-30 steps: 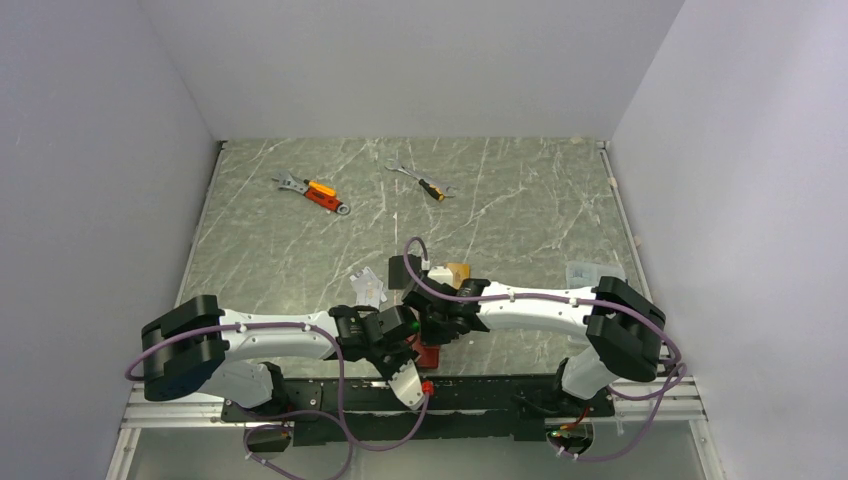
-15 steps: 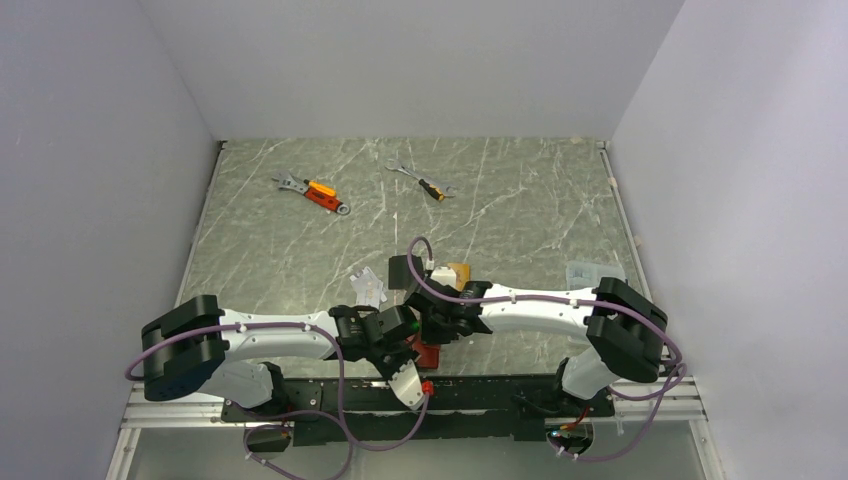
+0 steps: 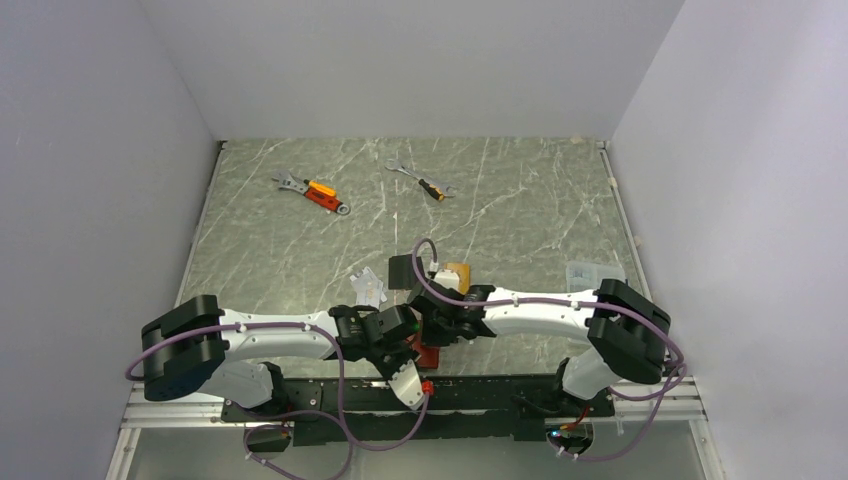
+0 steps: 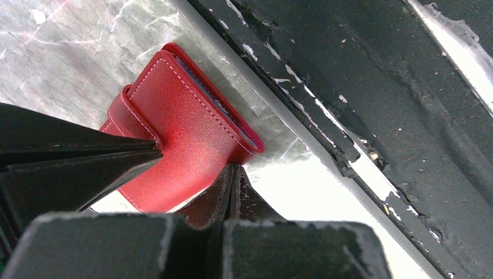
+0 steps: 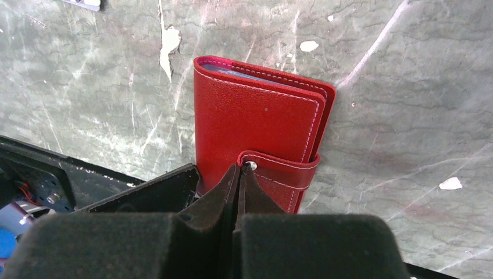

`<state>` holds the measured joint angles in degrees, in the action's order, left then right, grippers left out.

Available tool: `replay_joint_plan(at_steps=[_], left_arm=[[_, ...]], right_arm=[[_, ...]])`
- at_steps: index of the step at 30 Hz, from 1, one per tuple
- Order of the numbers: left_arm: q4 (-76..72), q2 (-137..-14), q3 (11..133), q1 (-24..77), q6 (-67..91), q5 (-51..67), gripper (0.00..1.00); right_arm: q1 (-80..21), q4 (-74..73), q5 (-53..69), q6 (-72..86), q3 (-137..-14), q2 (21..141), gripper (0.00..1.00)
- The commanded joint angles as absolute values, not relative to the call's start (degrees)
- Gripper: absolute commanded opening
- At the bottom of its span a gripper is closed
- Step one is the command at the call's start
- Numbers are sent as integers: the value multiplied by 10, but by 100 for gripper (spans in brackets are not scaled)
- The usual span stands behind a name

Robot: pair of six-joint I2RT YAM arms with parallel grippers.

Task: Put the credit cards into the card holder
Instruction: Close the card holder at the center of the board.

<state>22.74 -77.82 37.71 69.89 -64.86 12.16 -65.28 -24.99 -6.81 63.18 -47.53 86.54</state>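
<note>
Top view: white walls enclose a grey-green marbled table [image 3: 520, 200]. The red card holder [image 3: 430, 355] peeks out at the near edge under 2 wrists, where the left gripper [image 3: 405, 348] meets the right gripper [image 3: 432, 338]. Since 1 second ago the right wrist has barely moved beside the orange-gold card [image 3: 458, 272].

Left wrist: the holder is folded, its long axis slanting away from the black rail [image 4: 349, 87]. The left jaws are pressed together at its corner.

Right wrist: the jaws are closed at the snap tab [image 5: 279, 168], perhaps nipping its lip. The long axis points away, with pale pockets at the far end.

Bright, even light; blurred near foreground
</note>
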Motion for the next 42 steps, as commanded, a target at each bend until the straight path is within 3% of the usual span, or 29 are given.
replay_joint_plan(at_steps=[1, 20, 42], left_arm=[[214, -768, 376, 694, -651, 118, 0], [216, -759, 369, 693, -646, 112, 0], [233, -747, 373, 694, -645, 111, 0]], right_arm=[[-656, -289, -71, 642, -440, 869, 0], [-618, -229, -41, 646, -352, 824, 0], [-554, -184, 15, 612, -333, 896, 0]])
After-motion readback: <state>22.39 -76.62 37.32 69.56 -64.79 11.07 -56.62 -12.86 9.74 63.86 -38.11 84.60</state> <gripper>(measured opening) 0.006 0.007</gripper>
